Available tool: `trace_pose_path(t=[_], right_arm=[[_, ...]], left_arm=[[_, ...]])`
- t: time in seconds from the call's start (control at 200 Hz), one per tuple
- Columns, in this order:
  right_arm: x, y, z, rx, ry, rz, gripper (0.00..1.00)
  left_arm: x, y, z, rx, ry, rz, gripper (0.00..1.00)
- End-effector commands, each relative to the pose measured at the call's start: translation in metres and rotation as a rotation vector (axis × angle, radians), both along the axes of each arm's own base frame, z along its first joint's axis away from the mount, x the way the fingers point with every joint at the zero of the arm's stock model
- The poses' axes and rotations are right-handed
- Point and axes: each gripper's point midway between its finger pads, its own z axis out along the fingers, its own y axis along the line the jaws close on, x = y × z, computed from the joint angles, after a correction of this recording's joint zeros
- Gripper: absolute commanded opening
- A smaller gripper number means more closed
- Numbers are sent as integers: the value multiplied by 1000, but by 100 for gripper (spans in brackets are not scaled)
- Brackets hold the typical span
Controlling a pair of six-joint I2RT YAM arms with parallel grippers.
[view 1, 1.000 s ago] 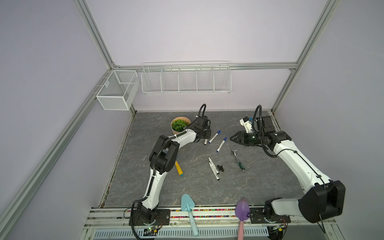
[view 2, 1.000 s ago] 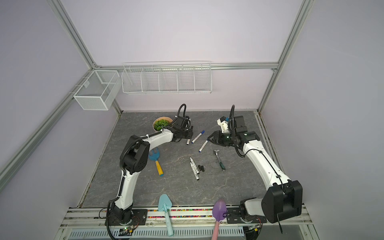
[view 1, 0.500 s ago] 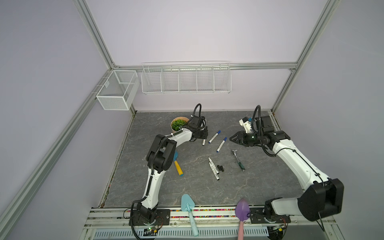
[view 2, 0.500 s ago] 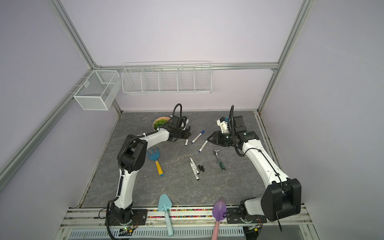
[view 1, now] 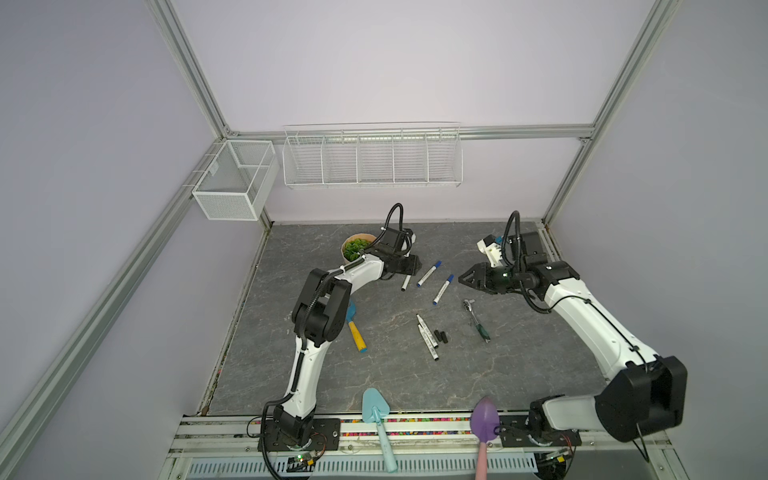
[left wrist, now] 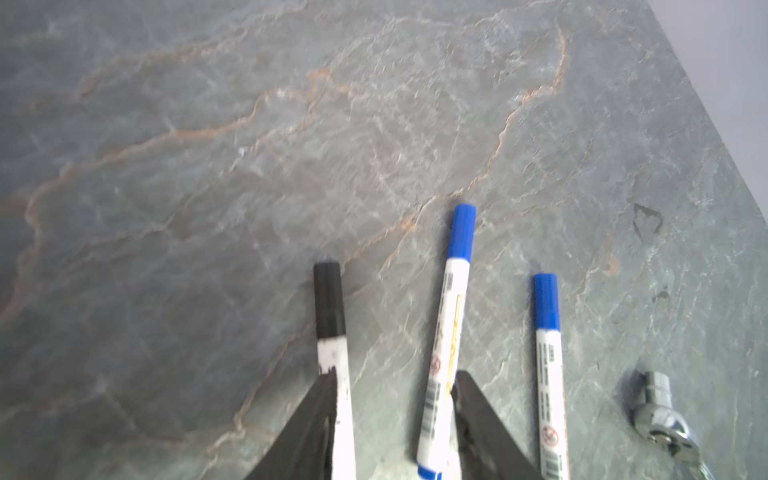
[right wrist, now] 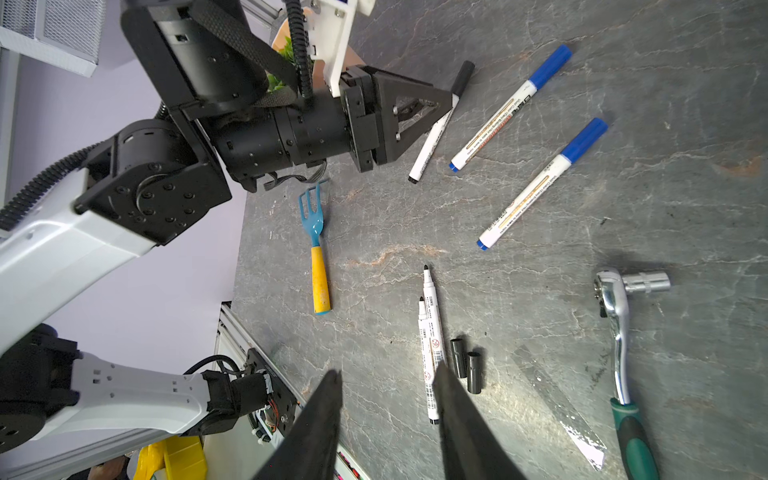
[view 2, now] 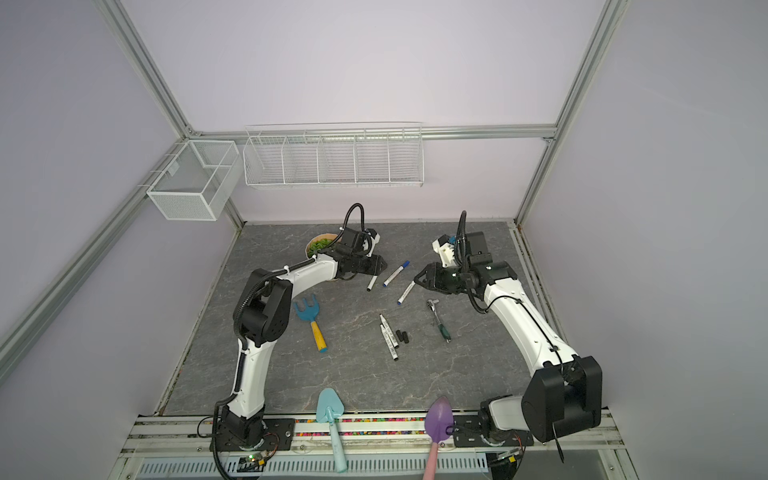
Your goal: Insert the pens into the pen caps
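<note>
A black-capped pen (left wrist: 330, 324) lies on the table against the inner side of one finger of my left gripper (left wrist: 395, 378), which is open and grips nothing. Two blue-capped pens (view 1: 429, 273) (view 1: 443, 289) lie just right of the left gripper (view 1: 409, 266). Nearer the front, two uncapped pens (right wrist: 430, 332) lie side by side with two black pen caps (right wrist: 465, 365) touching each other beside them. My right gripper (right wrist: 386, 374) hangs open and empty above the table, right of the blue-capped pens in both top views (view 2: 417, 279).
A green-handled ratchet (view 1: 476, 318) lies right of the uncapped pens. A blue rake with a yellow handle (view 1: 353, 328) lies by the left arm. A bowl of greens (view 1: 355, 247) stands behind the left gripper. Teal (view 1: 376, 411) and purple (view 1: 484, 419) trowels rest on the front rail.
My left arm has shifted slightly to the left and its jaws have opened wider beside the black-capped pen. The right arm has stayed almost still.
</note>
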Motion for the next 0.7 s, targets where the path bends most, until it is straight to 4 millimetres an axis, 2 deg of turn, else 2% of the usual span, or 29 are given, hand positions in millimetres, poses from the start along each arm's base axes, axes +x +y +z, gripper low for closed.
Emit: trace_pose_path(t=[0.0,0.105,0.285,0.38,0.485,0.695], right_arm=[[-3,-1,4,-19,-22,22,41],[-4,-3,-1,-36,-20,15,41],[-6,-5,-9,-50,-7,20,41],[-6,-4,-10,-52,-7,23,41],[-5,-4,-9,-50,-12,29,41],[-7,-3,-5,-38,-18,29,41]], left_arm=[[-15,5,39,-43,-69,26,48],[-59,15,32,34,-87,45,49],[-172,13,-14,188,-21,-66,53],[-218,6,-33,261,5,-173,56],[-239,0,-44,334,2,-233,59],[-238,0,-51,390,15,-214,59]])
